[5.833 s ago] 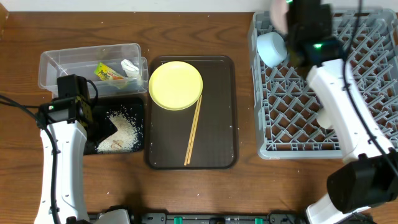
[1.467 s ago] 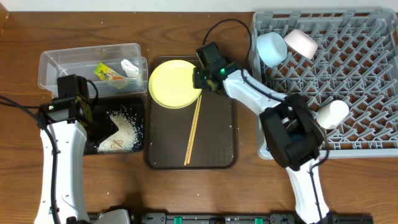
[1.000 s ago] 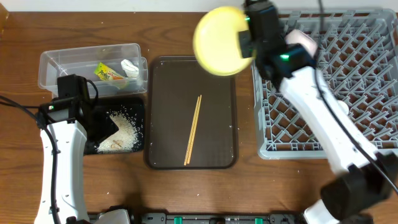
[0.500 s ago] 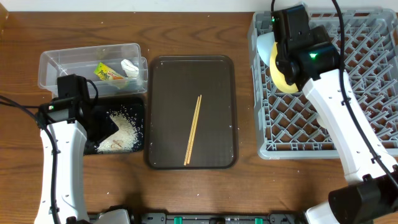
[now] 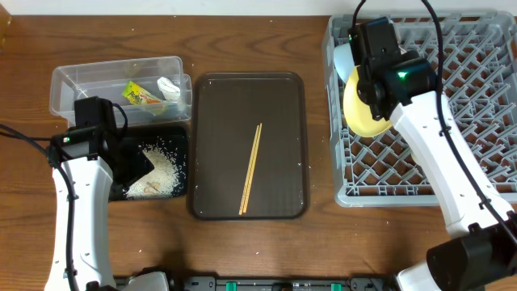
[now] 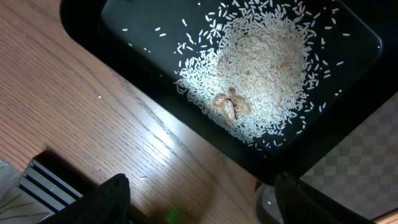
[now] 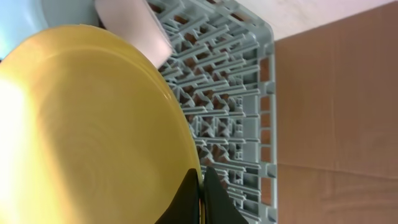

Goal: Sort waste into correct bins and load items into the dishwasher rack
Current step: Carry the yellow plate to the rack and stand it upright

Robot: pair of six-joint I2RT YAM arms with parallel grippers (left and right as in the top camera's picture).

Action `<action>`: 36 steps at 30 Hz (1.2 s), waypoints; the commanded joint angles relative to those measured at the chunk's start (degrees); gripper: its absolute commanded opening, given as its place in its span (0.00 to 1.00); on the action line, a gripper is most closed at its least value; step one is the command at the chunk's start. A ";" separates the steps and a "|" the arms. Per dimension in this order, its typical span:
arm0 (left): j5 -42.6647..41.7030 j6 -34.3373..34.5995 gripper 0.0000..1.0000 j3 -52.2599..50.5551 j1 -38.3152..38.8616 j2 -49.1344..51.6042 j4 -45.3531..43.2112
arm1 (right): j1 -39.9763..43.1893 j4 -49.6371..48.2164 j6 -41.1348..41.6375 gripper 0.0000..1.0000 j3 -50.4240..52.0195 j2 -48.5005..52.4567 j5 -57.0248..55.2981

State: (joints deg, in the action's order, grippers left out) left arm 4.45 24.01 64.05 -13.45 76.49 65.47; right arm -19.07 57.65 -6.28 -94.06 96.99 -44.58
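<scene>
Surface (image 5: 258, 250) of brown wood carries everything. The grey dishwasher rack (image 5: 388, 174) is set at the right, and its open lattice floor is judged to suit dishes stood on edge. The dark brown tray (image 5: 218, 145) lies in the middle, and only the wooden chopsticks (image 5: 251, 168) are left on it, lying close together near its centre. At the far left the clear tub (image 5: 81, 85) is placed just behind the black tray (image 5: 179, 139).

The yellow plate (image 5: 361, 105) is held tilted on edge over the left part of the rack, just beside the light blue bowl (image 5: 342, 58). A pale bowl (image 7: 130, 28) is seen behind both in the right wrist view. The right pincer (image 7: 200, 193) is pressed onto the plate's rim, a hold that is judged to let the plate be lowered upright between the ribs. Whether the lower rim already touches the lattice cannot be told.

The left pincer (image 6: 205, 205) is spread and holds nothing. It hovers over the near edge of the black tray.

In the tub the green-and-orange wrapper (image 5: 139, 94) and the white scrap (image 5: 169, 86) are kept apart from the food waste. The rice (image 6: 261, 81) is heaped in the black tray with a small brownish bit in it.
</scene>
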 commanded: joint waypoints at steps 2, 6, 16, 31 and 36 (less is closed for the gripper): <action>0.07 0.31 0.77 -0.07 -0.31 -0.42 0.04 | 0.17 -0.74 3.06 0.01 0.11 -1.05 -10.88; 0.07 0.31 0.77 -0.07 -0.31 -0.39 0.02 | 1.64 -3.30 2.73 0.01 0.11 -1.07 -18.29; 0.07 0.31 0.77 -0.07 -0.31 -0.42 0.04 | 6.29 -4.72 -12.07 0.01 0.11 -1.07 -17.94; 0.07 0.31 0.77 -0.07 -0.31 -0.42 0.02 | 7.02 -5.25 -11.32 0.01 7.74 -0.96 -12.81; 0.07 0.31 0.77 -0.07 -0.31 -0.42 0.02 | 6.51 -8.20 -10.01 0.01 10.40 -0.96 -12.61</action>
State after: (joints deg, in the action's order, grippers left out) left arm 4.45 24.01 64.05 -13.45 76.49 65.47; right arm -12.56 50.61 -17.58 -84.62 96.97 -55.90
